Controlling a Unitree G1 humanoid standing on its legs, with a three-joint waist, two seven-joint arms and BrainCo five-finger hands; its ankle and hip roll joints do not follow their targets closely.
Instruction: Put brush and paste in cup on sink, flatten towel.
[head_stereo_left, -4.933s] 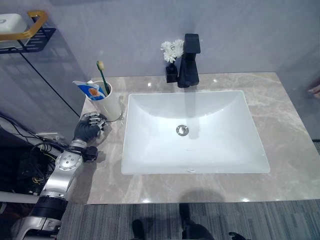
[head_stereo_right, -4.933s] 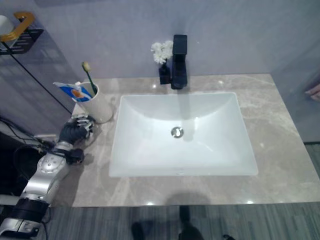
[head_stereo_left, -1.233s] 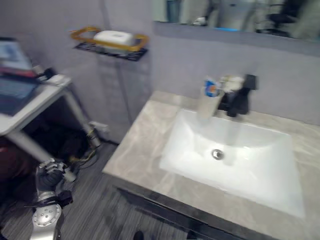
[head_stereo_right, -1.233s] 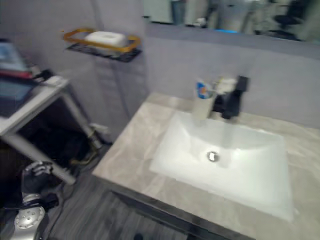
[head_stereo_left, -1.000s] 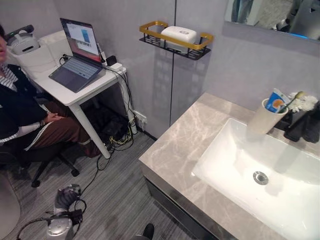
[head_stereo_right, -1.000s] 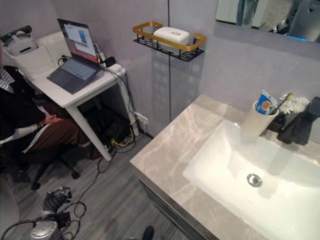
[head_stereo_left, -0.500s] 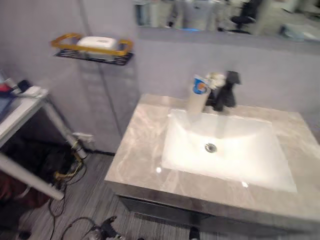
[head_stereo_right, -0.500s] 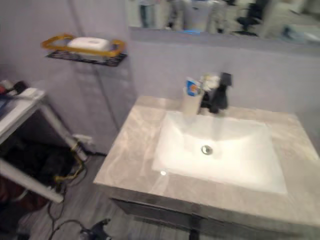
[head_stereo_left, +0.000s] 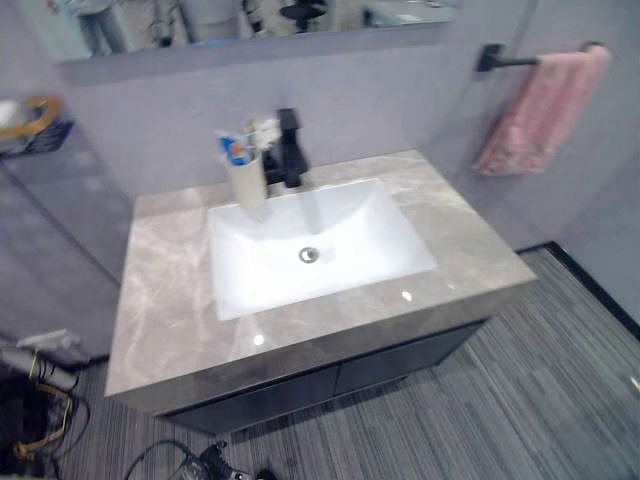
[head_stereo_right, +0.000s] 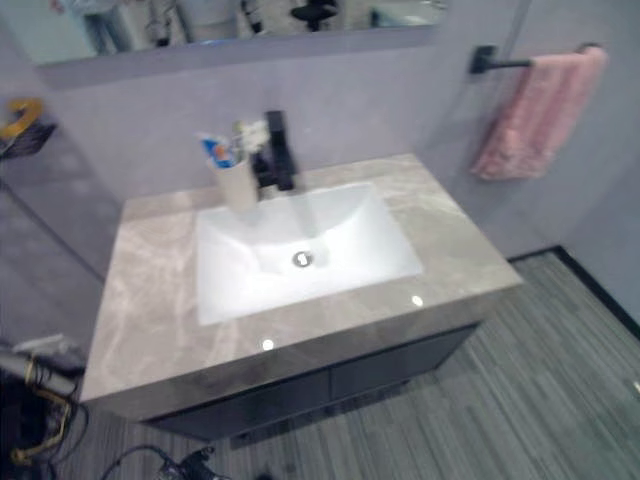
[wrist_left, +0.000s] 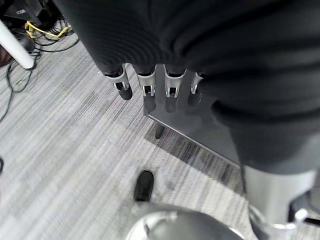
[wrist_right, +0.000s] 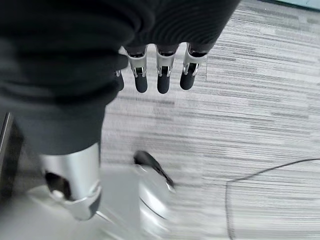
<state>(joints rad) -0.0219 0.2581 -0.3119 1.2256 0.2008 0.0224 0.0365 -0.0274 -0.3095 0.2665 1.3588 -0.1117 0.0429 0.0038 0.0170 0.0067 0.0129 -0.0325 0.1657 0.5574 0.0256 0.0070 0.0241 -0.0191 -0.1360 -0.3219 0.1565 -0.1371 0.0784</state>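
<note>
You get soft, even light from above. The white basin (head_stereo_left: 262, 262) is the brightest thing and nearly washes out around its middle. Small bright glints sit on the polished countertop (head_stereo_left: 165, 300) near its front edge. The cabinet (head_stereo_left: 330, 380) below lies in shade. In the wrist views the floor (wrist_left: 65, 135) is well lit, while the covers of the left hand (wrist_left: 147, 85) and right hand (wrist_right: 162, 75) read near black.
</note>
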